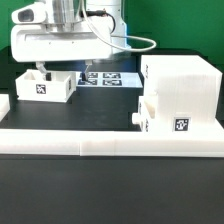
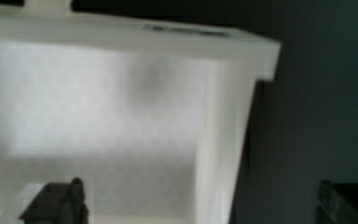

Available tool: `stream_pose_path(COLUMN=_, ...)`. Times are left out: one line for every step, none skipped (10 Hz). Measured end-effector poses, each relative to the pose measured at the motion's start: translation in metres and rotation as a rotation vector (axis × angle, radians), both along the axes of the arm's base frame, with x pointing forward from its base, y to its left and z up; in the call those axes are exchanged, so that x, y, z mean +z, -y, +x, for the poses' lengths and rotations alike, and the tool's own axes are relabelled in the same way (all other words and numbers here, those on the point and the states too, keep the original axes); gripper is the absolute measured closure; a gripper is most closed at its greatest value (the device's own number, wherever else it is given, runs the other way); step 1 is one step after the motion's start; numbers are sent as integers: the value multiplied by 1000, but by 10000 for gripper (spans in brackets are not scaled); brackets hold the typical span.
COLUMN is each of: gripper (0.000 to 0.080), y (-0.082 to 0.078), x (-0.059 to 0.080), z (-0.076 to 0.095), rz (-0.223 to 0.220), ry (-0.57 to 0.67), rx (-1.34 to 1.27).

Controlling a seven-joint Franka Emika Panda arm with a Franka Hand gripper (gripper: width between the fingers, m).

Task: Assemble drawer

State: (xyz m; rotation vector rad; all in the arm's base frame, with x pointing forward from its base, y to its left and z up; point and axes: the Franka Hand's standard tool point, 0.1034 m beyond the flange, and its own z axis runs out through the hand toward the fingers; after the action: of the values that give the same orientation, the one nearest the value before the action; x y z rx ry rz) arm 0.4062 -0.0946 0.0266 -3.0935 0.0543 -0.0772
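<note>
step: likely picking the open drawer box (image 1: 44, 87), exterior view's left | gripper (image 1: 62, 66) hovered above it, jaws wide, empty | hollow shell (image 1: 182, 85) stood well apart, exterior view's right | next called for lowering, straddling one wall, closing

Open table (image 1: 100, 110) between small box (image 1: 42, 87) and large shell (image 1: 182, 85); border rail (image 1: 100, 142) along near edge

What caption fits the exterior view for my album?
Robot arm over small open box; large drawer shell at exterior view's right.
</note>
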Motion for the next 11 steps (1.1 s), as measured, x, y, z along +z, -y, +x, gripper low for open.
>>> stream_pose_path(gripper=151, y=-2, x=-4, z=-6, rz=-3, ry=-1, rx=2)
stream_pose_path(gripper=151, y=-4, x=-6, z=-12, rz=-4, ry=-5, rx=4)
stream_pose_path(gripper=151, y=-5, x=-7, z=-13, rz=-4, ry=-6, rx=6)
stream_pose_path(gripper=151, y=-5, x=-8, z=-13, rz=-6, ry=-4, rx=5)
stream_pose_path(gripper=151, y=-5, x=-14, z=-17, rz=-6, ry=-10, rx=4)
stream_pose_path(gripper=151, y=-8, x=-19, z=-20, rz=-3, ry=-19, rx=8)
stream_pose_path(gripper=151, y=-10, x=-20, z=-20, rz=-2, ry=-21, rx=13)
stream_pose_path(gripper=273, y=-11, x=-21, z=-20, rz=-2, ry=-23, rx=14)
stream_pose_path(gripper=409, y=-12, x=-21, z=-21, rz=-1, ry=-25, rx=17)
stream_pose_path(gripper=409, y=-12, x=-21, z=-21, rz=-1, ry=-26, rx=18)
stream_pose_path(gripper=594, y=-12, x=-21, z=-20, rz=-1, ry=-25, rx=19)
